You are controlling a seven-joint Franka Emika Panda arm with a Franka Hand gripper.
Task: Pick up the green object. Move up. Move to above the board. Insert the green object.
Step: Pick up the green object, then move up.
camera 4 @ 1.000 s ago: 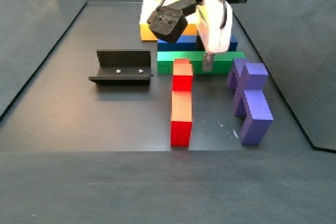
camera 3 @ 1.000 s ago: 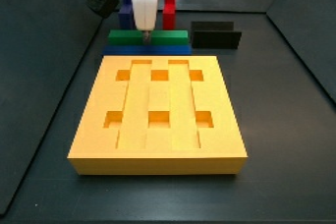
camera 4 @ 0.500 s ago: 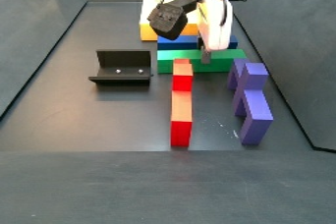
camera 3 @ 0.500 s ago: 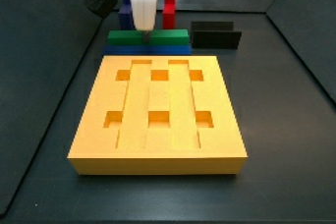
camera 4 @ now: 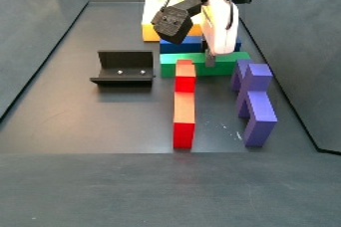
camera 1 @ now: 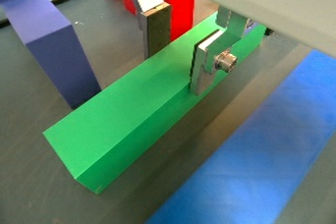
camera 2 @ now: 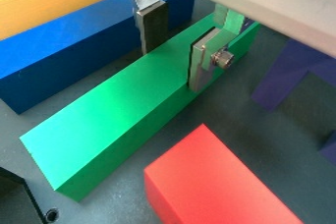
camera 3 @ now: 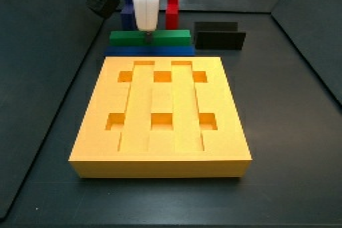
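Note:
The green object [camera 3: 168,42] is a long green bar lying on the dark floor just behind the board [camera 3: 134,142], the large orange slab with square holes. In a side view the green bar [camera 4: 168,68] lies between a blue bar and a red block. My gripper [camera 3: 148,33] stands straight over the bar's middle, also in a side view [camera 4: 213,60]. Both wrist views show the gripper [camera 1: 182,66] [camera 2: 176,64] with its fingers straddling the bar [camera 1: 118,120] [camera 2: 105,130], one pad against each long side. The bar rests on the floor.
A long blue bar [camera 4: 180,45] lies between green bar and board [camera 4: 158,10]. A red block [camera 4: 184,107] lies on the bar's other side, with one purple block [camera 4: 256,102] beside it. The fixture [camera 4: 123,69] stands apart, also in a side view [camera 3: 221,35].
The near finger has drawn in against the green bar's side. The gripper body and the bar have stayed in place.

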